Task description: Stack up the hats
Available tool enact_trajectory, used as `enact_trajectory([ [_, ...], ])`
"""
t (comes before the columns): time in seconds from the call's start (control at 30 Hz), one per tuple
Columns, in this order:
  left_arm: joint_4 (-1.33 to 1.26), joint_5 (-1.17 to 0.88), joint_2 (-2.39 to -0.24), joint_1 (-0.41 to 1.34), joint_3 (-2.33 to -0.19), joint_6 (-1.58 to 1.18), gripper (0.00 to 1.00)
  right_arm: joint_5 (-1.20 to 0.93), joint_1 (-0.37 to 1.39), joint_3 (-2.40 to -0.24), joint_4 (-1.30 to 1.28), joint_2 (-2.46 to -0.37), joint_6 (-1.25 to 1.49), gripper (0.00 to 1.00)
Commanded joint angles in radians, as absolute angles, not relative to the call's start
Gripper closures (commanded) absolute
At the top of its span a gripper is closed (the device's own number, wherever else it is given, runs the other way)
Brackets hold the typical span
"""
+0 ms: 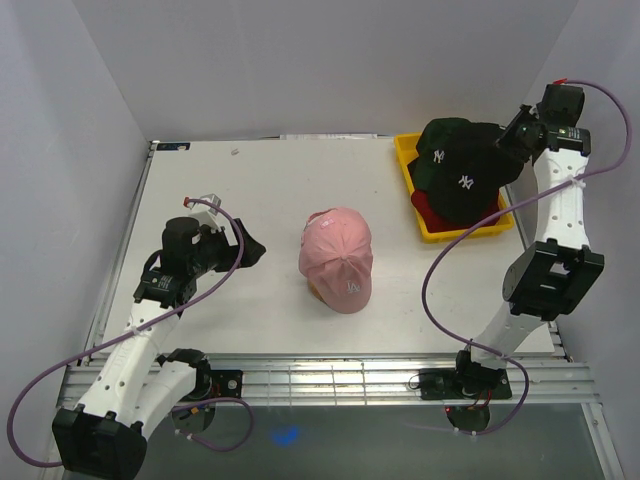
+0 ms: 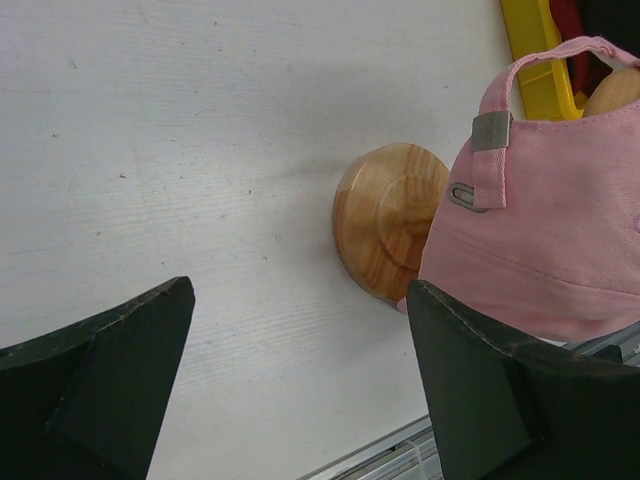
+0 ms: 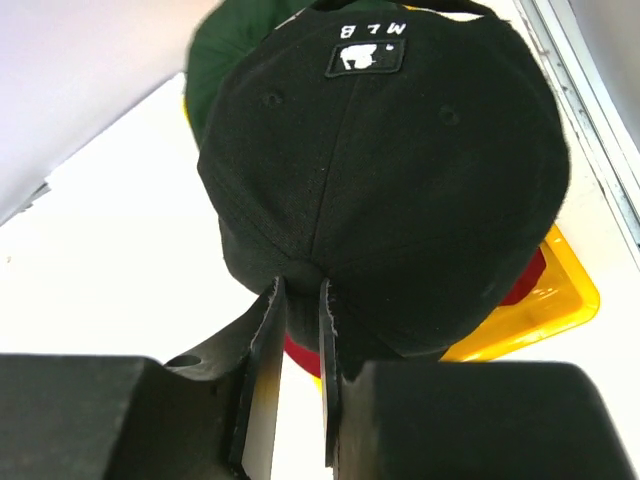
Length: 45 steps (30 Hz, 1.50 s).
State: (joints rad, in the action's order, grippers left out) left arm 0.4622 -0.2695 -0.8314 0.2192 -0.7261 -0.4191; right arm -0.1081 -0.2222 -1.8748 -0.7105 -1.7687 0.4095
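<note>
On the table (image 1: 200, 190), the black cap (image 3: 380, 170) is piled with a green cap (image 1: 440, 133) and a red cap (image 1: 425, 208) in a yellow tray (image 1: 407, 160) at far right. The pink cap (image 1: 338, 258) is seated on a wooden stand (image 2: 385, 215) at centre. The black cap's crown is pinched by the right gripper (image 3: 297, 330); a straight lift is advised. The left gripper (image 2: 300, 290) is spread wide.

White letters "MLB" (image 3: 373, 29) show upside down on the back of the black fabric baseball cap (image 3: 400, 180), right beside a small dark patch (image 3: 365, 57) with a white figure on it! From overhead, the white interlocked monogram (image 1: 463, 182) on that cap's front looks like "NY", and the dark green fabric baseball cap (image 1: 445, 132) wears a similar white mark (image 1: 437, 156). The pink fabric baseball cap (image 1: 338, 245) carries a pale logo (image 1: 352, 287), too small to read.
</note>
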Motion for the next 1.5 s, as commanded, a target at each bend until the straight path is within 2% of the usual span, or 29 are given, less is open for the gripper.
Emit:
enact_trajectory([
  [0.0, 0.440, -0.262, -0.808, 0.224, -0.718, -0.414, 0.02, -0.169, -0.222, -1.936, -0.713, -1.681, 0.391, 0.92],
  [0.7, 0.440, -0.259, -0.807, 0.224, -0.715, -0.413, 0.02, -0.457, -0.178, -1.971, -0.709, -1.485, 0.388, 0.92],
  [0.97, 0.443, -0.261, -0.815, 0.224, -0.716, -0.414, 0.02, -0.411, -0.131, -1.823, -0.718, -1.465, 0.327, 0.92],
  [1.07, 0.443, -0.259, -0.813, 0.225, -0.716, -0.414, 0.02, -0.315, -0.031, -1.735, -0.739, -1.473, 0.288, 0.87],
  [1.17, 0.443, -0.262, -0.816, 0.224, -0.716, -0.414, 0.02, -0.131, 0.096, -1.651, -0.730, -1.468, 0.282, 0.68],
  [1.2, 0.443, -0.264, -0.818, 0.227, -0.716, -0.413, 0.02, -0.092, 0.107, -1.628, -0.720, -1.465, 0.290, 0.59],
  [1.3, 0.443, -0.262, -0.818, 0.230, -0.716, -0.413, 0.02, -0.014, 0.118, -1.571, -0.707, -1.471, 0.287, 0.47],
  [1.47, 0.443, -0.261, -0.818, 0.233, -0.715, -0.414, 0.02, 0.072, 0.152, -1.520, -0.713, -1.499, 0.261, 0.42],
])
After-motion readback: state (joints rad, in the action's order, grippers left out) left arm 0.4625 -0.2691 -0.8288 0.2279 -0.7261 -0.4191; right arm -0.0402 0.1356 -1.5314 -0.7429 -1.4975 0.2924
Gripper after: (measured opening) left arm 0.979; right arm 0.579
